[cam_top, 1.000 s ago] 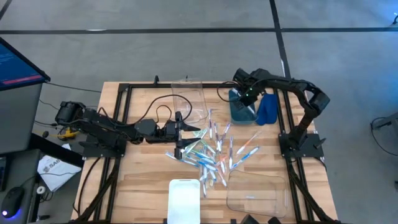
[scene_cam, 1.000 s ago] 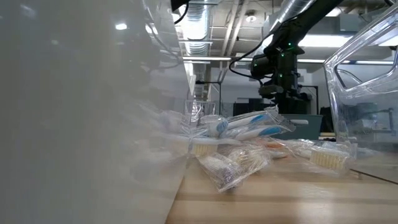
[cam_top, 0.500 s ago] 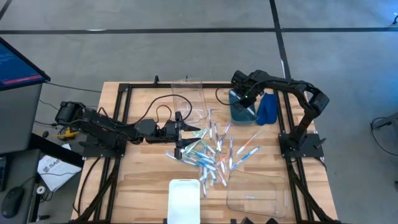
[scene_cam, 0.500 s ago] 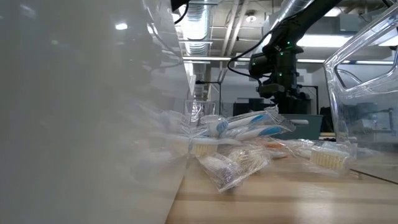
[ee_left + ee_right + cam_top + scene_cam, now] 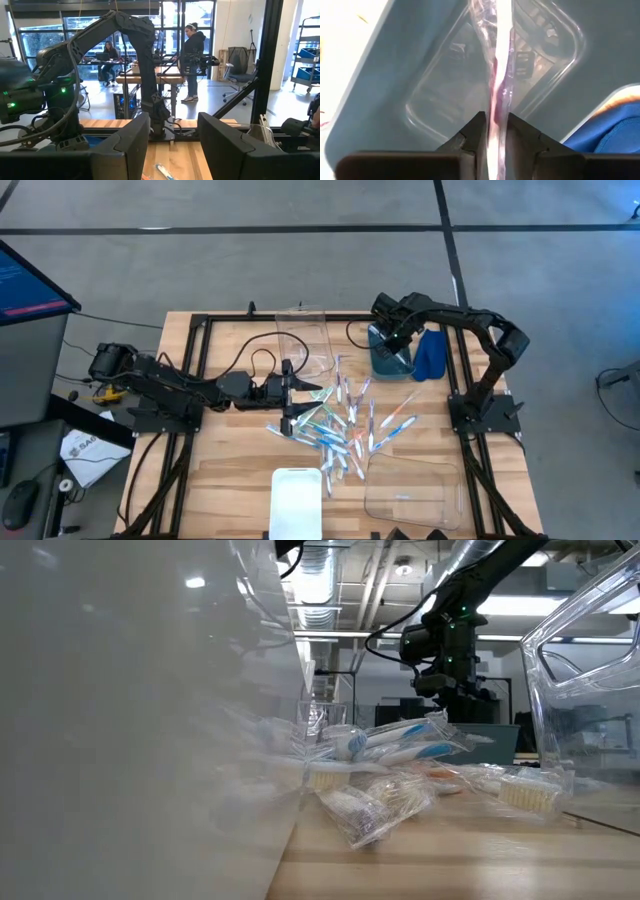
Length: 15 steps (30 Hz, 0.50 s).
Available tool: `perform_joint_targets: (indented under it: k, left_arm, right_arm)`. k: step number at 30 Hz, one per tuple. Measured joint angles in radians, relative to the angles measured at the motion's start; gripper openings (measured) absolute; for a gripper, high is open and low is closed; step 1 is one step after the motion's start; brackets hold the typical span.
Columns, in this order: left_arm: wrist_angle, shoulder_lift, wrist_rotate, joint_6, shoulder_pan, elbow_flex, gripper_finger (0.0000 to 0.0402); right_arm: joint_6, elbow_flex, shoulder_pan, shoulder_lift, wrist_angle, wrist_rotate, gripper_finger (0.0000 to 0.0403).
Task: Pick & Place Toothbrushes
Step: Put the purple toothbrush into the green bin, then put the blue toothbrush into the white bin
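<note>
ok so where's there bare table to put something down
Bare wood lies left of the white tray, below the left arm, and between the toothbrushes and the right arm's base. It is crowded mid-table at the pile and around the blue bin, blue cloth and right gripper.

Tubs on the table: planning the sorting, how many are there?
4: a clear tub at the back edge, a blue tub beside the blue cloth, a second clear tub front right, a white tub front middle.

Blue bin [image 5: 388,361], blue cloth [image 5: 432,355]
</note>
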Motion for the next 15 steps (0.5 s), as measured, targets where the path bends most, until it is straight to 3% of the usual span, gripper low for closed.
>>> perform_joint_targets:
  k: [15]
  left_arm:
    - [0.0, 0.0, 0.0, -0.001, 0.0, 0.0, 0.0163]
  right_arm:
    - [-0.009, 0.0, 0.0, 0.0, 0.035, 0.0, 0.0163]
